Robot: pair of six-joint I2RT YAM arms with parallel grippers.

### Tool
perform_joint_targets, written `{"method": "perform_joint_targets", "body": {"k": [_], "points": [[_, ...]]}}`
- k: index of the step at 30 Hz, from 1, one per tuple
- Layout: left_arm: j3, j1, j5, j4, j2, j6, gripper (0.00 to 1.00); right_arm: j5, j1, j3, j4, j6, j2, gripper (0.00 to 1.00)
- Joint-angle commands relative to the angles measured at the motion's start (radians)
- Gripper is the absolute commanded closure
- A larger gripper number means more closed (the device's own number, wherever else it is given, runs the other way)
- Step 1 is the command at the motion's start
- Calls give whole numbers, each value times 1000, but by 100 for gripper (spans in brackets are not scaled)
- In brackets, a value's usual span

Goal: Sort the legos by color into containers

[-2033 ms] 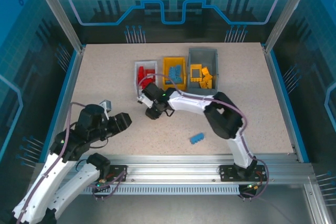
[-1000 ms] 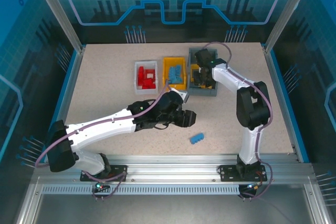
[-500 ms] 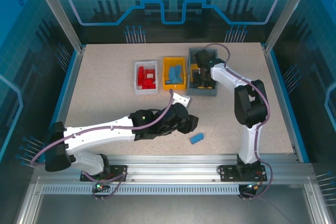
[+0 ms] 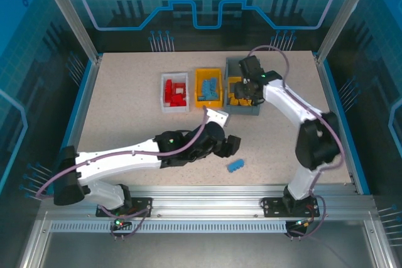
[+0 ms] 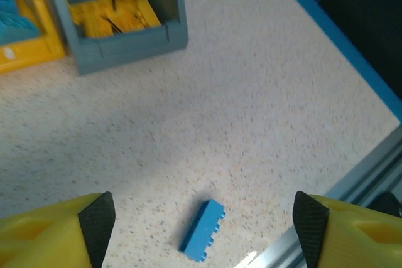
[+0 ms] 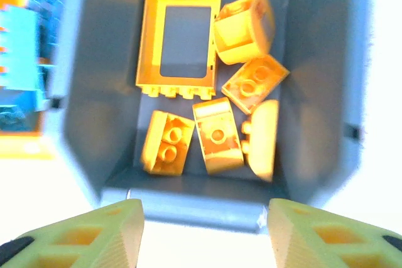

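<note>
One blue lego (image 4: pixel 236 166) (image 5: pixel 202 230) lies alone on the table near the front rail. My left gripper (image 4: pixel 231 145) (image 5: pixel 204 225) hovers high above and behind it, open, with the brick in view between the two wide-spread fingers and touching neither. My right gripper (image 4: pixel 244 94) (image 6: pixel 206 233) hangs open and empty over the dark grey container (image 4: pixel 242 110) (image 6: pixel 188 208), which holds several yellow legos (image 6: pixel 217 133). The white container (image 4: pixel 174 110) holds red legos (image 4: pixel 173 92). The yellow container (image 4: pixel 209 103) holds blue legos (image 4: pixel 211 87).
The three containers stand side by side at the table's middle back. The metal front rail (image 5: pixel 352 186) runs just beyond the blue lego. The table's raised blue border (image 4: pixel 336 111) lines its right side.
My left gripper has opened wider while staying over the blue lego. The right arm's elbow swung right and its gripper spread open above the dark grey container.
</note>
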Motion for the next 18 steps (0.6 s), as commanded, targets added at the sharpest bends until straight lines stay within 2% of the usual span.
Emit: {"method": "perform_joint_targets", "body": {"k": [1, 5, 11, 14, 18], "points": [[56, 7, 177, -54, 107, 122, 17, 31, 27, -137, -8, 50, -241, 42], [135, 18, 277, -148, 249, 265, 15, 9, 48, -344, -41, 105, -561, 33], [240, 30, 288, -265, 436, 378, 15, -148, 51, -538, -114, 210, -984, 24], [262, 32, 288, -269, 512, 400, 15, -204, 51, -592, -146, 260, -1129, 23], [277, 31, 309, -252, 578, 408, 17, -212, 51, -604, -182, 288, -1210, 23]]}}
